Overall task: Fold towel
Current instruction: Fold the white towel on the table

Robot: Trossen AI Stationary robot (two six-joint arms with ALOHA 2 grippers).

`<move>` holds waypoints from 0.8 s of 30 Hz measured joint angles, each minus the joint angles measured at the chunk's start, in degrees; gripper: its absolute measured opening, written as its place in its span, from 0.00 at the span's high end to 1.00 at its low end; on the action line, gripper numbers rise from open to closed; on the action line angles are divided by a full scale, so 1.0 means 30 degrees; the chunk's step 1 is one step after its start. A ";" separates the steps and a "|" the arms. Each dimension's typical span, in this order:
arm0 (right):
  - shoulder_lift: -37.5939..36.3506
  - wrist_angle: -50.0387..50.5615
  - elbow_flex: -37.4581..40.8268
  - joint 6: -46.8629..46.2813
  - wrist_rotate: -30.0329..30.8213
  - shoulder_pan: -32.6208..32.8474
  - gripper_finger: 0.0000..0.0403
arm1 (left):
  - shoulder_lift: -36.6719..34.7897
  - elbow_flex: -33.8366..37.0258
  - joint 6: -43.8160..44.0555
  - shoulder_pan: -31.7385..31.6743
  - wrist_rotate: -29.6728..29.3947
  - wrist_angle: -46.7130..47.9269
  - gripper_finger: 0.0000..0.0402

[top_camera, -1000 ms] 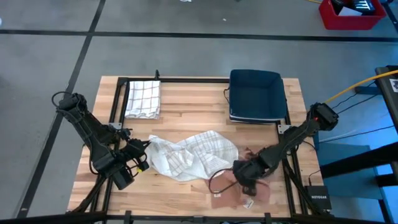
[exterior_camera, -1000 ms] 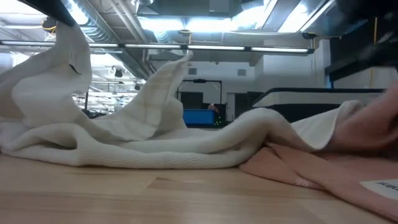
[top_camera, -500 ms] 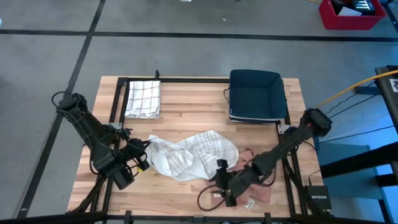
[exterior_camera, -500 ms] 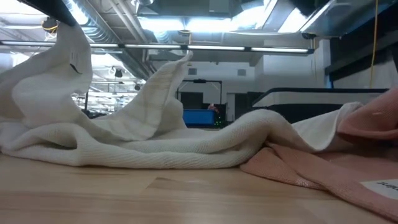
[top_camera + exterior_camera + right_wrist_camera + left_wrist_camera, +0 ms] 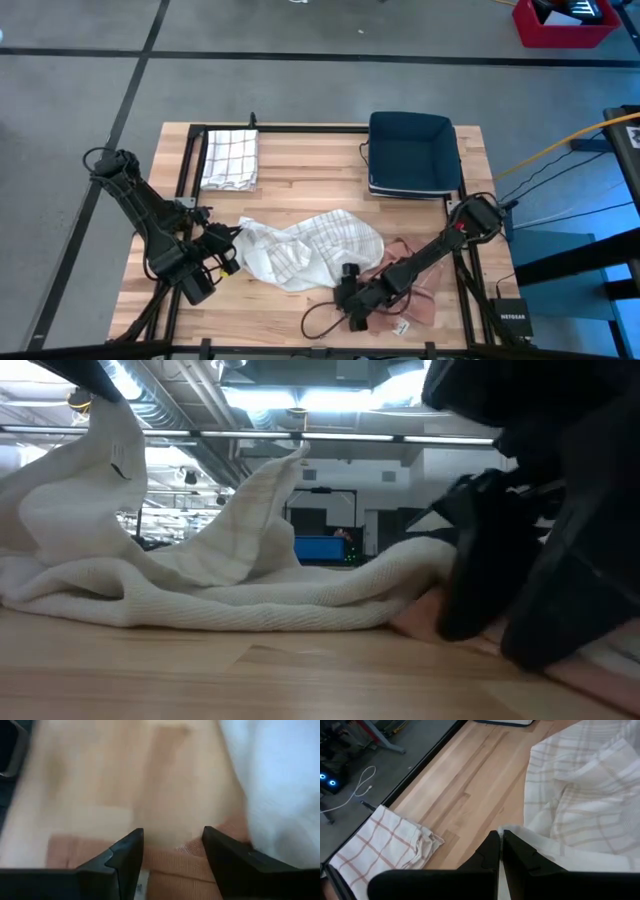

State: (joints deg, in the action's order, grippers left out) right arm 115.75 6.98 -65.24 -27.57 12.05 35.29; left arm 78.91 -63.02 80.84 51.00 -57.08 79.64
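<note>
A white checked towel (image 5: 310,250) is lying crumpled near the middle of the desk (image 5: 300,165), closer to the front edge. One corner of it is pinched tight by the shut jaws of the left gripper (image 5: 236,252), on the towel's left side, and that corner is held up off the wood. The right gripper (image 5: 347,292) is down low by the front edge, just beside the towel. Its jaws are held half open, and nothing is held in them. A pink cloth (image 5: 400,300) is spread flat under it. A folded checked cloth (image 5: 231,158) is lying at the back left corner. A dark blue tray (image 5: 412,152) is sitting near the back right corner.
</note>
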 joint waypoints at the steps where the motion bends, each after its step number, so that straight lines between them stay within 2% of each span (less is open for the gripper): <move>1: -0.0128 0.1359 -0.0051 -0.0730 -0.0232 -0.0020 0.48 | 0.0000 0.0000 0.0008 0.0000 0.0019 0.0000 0.99; 6: -0.1795 0.9484 -0.0016 -0.2461 -0.1376 0.0361 0.48 | 0.0000 0.0000 0.0044 0.0000 0.0585 0.0007 0.99; 12: -0.3917 1.8725 0.0314 -0.2717 -0.1460 0.0810 0.48 | 0.0000 0.0000 0.0044 0.0137 0.0909 -0.0038 0.99; 15: -0.4553 2.0579 0.0556 -0.2867 -0.1121 0.1019 0.48 | 0.0000 0.0000 0.0047 0.0366 0.1200 -0.0024 0.99; 19: -0.5114 1.9959 0.1008 -0.3457 -0.1020 0.0997 0.48 | 0.0000 0.0000 0.0125 0.0630 0.1479 -0.0013 0.99; 24: -0.6095 1.9748 -0.1758 -0.3375 -0.0202 0.0822 0.48 | 0.0000 0.0000 0.0302 0.0648 0.1472 -0.0007 0.99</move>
State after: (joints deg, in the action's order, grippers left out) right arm 97.47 66.23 -70.51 -37.70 11.44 37.76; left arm 78.91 -63.02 81.74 52.95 -52.66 79.61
